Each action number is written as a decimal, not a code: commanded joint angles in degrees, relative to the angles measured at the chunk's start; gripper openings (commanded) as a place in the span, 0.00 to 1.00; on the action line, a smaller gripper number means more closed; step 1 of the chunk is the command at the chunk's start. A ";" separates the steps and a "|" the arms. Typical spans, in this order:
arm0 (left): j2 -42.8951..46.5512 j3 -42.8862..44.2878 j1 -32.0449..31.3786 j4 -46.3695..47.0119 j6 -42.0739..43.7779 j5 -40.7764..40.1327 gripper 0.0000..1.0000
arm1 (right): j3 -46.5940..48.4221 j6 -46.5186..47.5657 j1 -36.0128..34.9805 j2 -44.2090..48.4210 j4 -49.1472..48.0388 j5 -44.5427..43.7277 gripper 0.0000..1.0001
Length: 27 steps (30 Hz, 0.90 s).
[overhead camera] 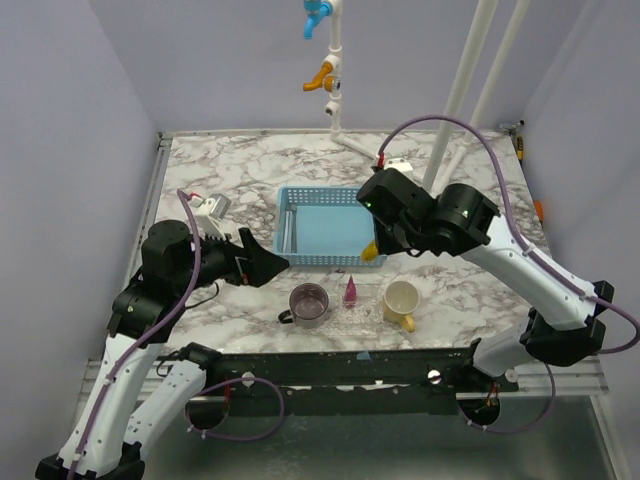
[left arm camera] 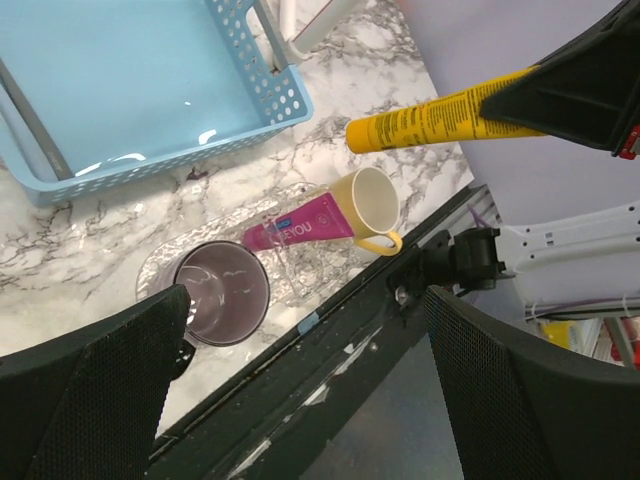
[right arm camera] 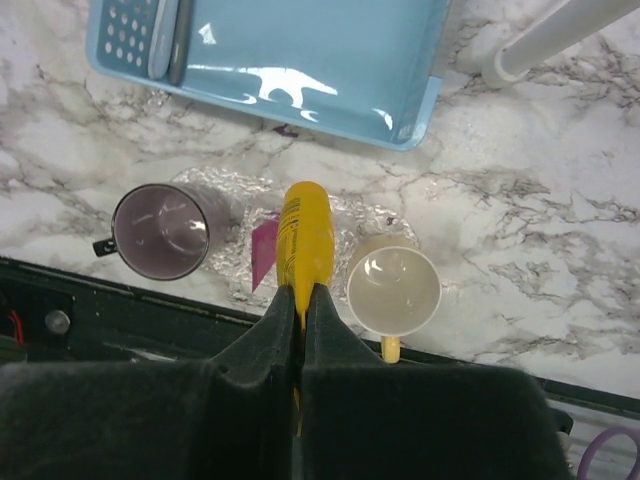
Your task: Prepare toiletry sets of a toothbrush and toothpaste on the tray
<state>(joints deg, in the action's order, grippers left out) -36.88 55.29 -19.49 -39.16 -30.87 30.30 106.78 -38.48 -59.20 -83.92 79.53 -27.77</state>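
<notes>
My right gripper [overhead camera: 378,245] [right arm camera: 302,300] is shut on the flat end of the yellow toothpaste [overhead camera: 372,254] [left arm camera: 430,118] [right arm camera: 305,235], holding it in the air above the tray. The pink toothpaste [overhead camera: 350,290] [left arm camera: 305,225] [right arm camera: 264,250] sits on the clear tray [overhead camera: 372,311] [left arm camera: 160,268] [right arm camera: 345,215] between two mugs. Toothbrushes [overhead camera: 287,228] [right arm camera: 170,35] lie at the left side of the blue basket. My left gripper [overhead camera: 270,262] [left arm camera: 305,370] hangs open and empty, left of the tray.
A purple mug [overhead camera: 309,303] [left arm camera: 222,292] [right arm camera: 160,232] and a pale yellow mug [overhead camera: 401,301] [left arm camera: 368,205] [right arm camera: 393,290] stand at the tray's two ends. The light-blue mesh basket [overhead camera: 325,195] [left arm camera: 290,100] [right arm camera: 415,110] lies just behind. The table's black front edge [overhead camera: 330,355] runs close by.
</notes>
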 commanded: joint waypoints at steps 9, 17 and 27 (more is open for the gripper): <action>0.32 -6.49 0.32 0.26 5.47 1.59 0.99 | -5.22 0.87 0.57 -0.91 1.77 9.87 0.01; 1.21 -8.57 0.30 1.31 5.39 1.16 0.99 | -11.18 -0.15 0.56 -0.33 -0.26 12.47 0.01; 2.20 -11.73 0.32 2.84 4.99 -0.18 0.99 | -17.10 -1.38 0.52 0.89 -6.57 11.74 0.01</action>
<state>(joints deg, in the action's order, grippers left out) -35.51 45.08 -19.49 -38.22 -26.61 30.55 90.85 -38.96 -59.11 -84.75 77.10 -16.53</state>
